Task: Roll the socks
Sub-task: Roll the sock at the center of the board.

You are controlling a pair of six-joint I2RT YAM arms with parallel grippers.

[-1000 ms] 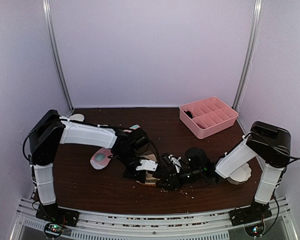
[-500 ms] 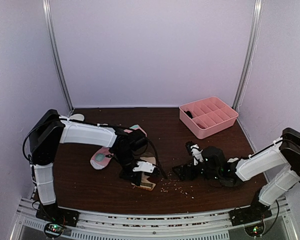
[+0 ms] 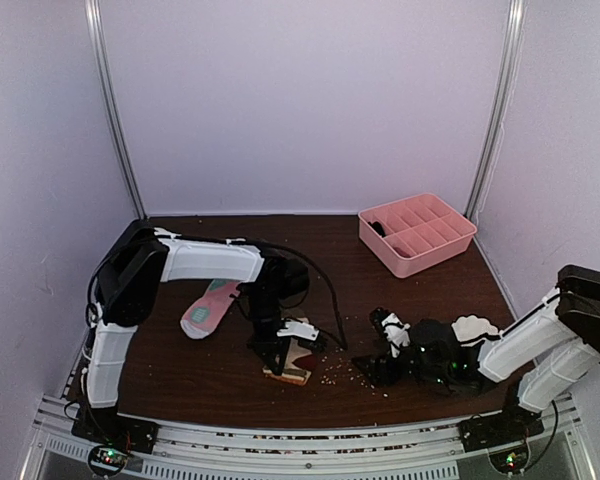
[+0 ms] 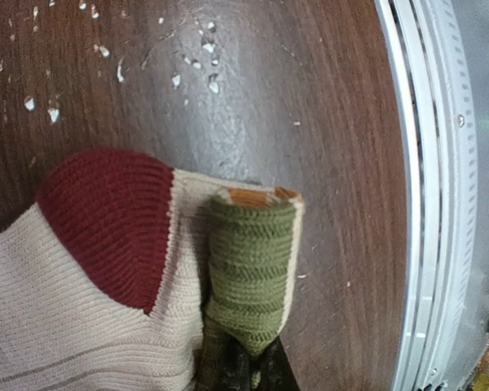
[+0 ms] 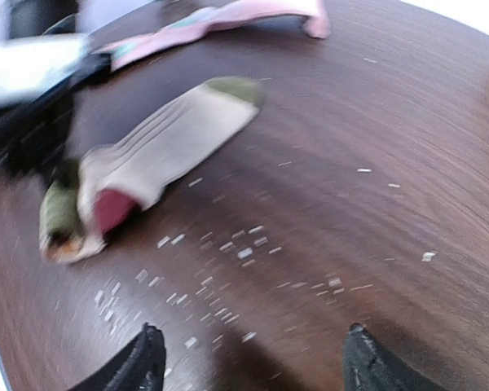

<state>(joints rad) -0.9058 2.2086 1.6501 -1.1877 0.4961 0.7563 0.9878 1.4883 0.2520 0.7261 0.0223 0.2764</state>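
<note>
— Where are the hands?
— Right hand (image 5: pixel 253 362) near right, fingers spread, empty. Left hand (image 3: pixel 278 350) clamps the beige sock (image 4: pixel 81 285) by its green end, near centre of the surface (image 3: pixel 180 375).
— The pink sock (image 3: pixel 208 308)?
— Flat, farther back left, untouched.

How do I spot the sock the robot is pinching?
On the brown table, front middle, under the left gripper, lies the beige sock, pinched by its olive-green end. Its dark-red patch sets it apart from the pink sock nearby.
</note>
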